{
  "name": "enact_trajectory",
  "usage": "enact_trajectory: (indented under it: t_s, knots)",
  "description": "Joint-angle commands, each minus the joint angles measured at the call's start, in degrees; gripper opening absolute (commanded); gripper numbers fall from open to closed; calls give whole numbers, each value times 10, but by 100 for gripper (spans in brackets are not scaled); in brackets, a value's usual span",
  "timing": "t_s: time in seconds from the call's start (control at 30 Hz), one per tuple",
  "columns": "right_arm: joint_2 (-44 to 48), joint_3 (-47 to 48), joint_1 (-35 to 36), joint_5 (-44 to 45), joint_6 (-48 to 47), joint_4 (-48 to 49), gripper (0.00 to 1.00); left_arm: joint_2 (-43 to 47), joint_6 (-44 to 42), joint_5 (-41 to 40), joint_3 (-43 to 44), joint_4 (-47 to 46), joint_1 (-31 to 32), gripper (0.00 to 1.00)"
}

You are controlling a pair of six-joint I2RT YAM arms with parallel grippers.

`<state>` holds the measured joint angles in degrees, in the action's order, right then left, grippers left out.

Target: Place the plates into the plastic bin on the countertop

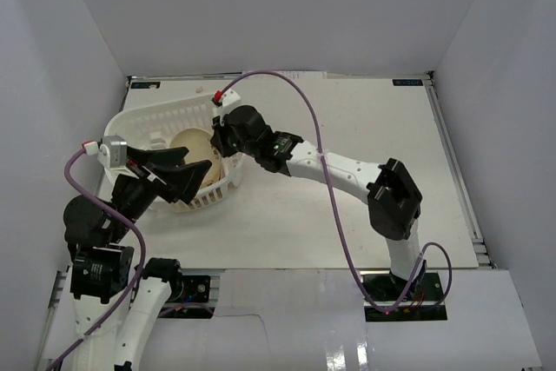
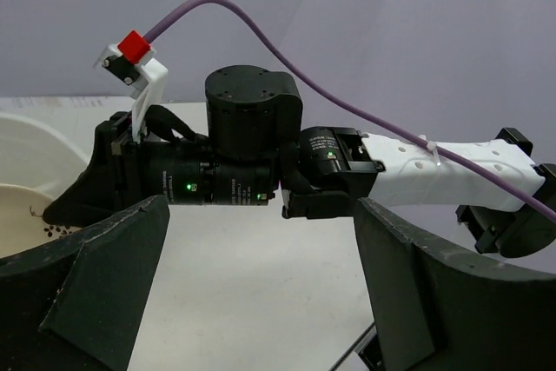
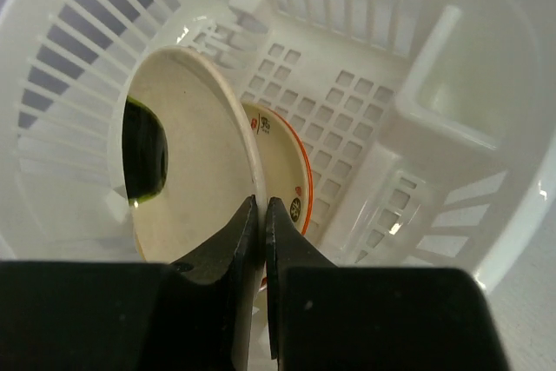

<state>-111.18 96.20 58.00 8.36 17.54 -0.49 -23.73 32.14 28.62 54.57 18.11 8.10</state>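
Observation:
The plastic bin stands at the left of the countertop. My right gripper reaches into it and is shut on the rim of a cream plate, holding it on edge inside the bin. Behind it lies a cream plate with an orange rim and small prints. A dark green shape shows at the held plate's left; I cannot tell what it is. My left gripper hangs open and empty over the bin's near rim. In the left wrist view it faces the right wrist, with cream plates at the left edge.
White walls bound the countertop on three sides. The right arm stretches across the middle from its base at the near right. A purple cable loops above it. The left arm's cable hangs beside the bin.

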Motion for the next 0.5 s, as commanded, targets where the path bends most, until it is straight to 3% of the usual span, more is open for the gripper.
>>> enact_trajectory:
  t_s: [0.0, 0.13, 0.23, 0.27, 0.3, 0.37, 0.47]
  knots:
    - [-18, 51, 12, 53, -41, -28, 8, 1, -7, -22, -6, 32, 2, 98]
    - [-50, 75, 37, 69, -56, -49, 9, 0, -6, -22, -13, 32, 2, 98]
    - [-69, 96, 45, 83, -69, -57, 27, -2, -5, -24, -14, 32, 2, 98]
    - [-75, 113, 46, 80, -69, -63, 46, -3, -5, -25, -13, 32, 2, 98]
    - [-77, 117, 45, 76, -69, -66, 52, -4, -5, -28, -12, 32, 2, 98]
    - [-72, 124, 45, 72, -69, -63, 62, -9, 5, -37, -5, 31, 2, 98]
    - [-45, 123, 45, 74, -67, -51, 66, -27, 24, -61, 14, 21, 2, 98]
